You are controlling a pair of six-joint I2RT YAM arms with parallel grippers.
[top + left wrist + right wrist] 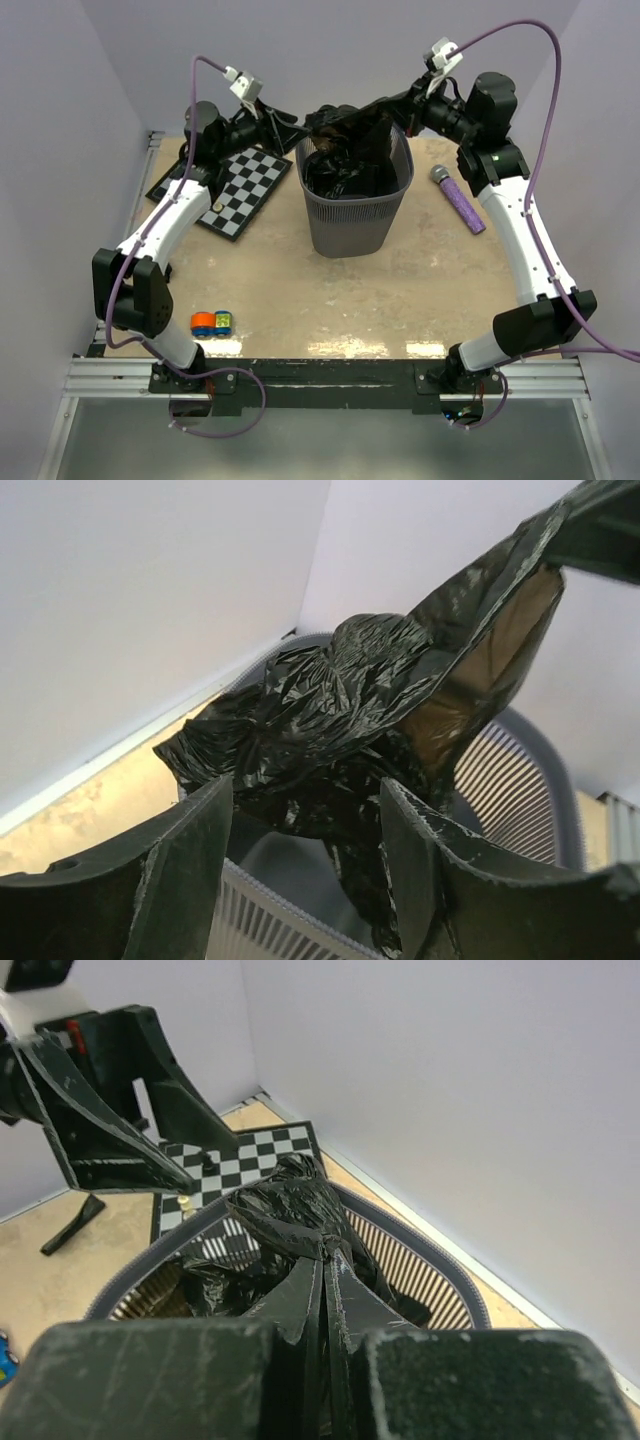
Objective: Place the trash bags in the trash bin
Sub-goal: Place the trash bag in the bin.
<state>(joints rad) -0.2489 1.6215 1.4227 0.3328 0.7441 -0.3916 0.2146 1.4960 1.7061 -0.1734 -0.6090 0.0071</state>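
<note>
Nearest the camera, two small orange and blue objects [212, 322] sit at the front edge of the worktop [400, 300], too small to identify. At centre, the grey wire-mesh trash bin [350, 228] stands upright. A glossy black trash bag [340, 170] lies largely inside it, with one crumpled bunch rising above the far rim. A chessboard [245, 185] lies to the bin's left and a purple microphone [458, 198] to its right, both apart from the bag.

Beyond them, the right pincer [324, 1285] is pressed together on a fold of the plastic, holding a sheet of it taut above the opening. The left pincer [305, 790], spread wide and gripping nothing, hovers just beside the bunch at the far-left rim.

The work appears to be at the final stuffing stage. The next move likely calls for closing the left pincer on the bunch beside it while the right keeps hold of its fold. That would need care not to snag the mesh rim or nudge the bin.

The bin's floor is hidden under plastic. Whether the black mass is one bag or several cannot be told. From overhead, the right fingertips are lost against the black plastic.
</note>
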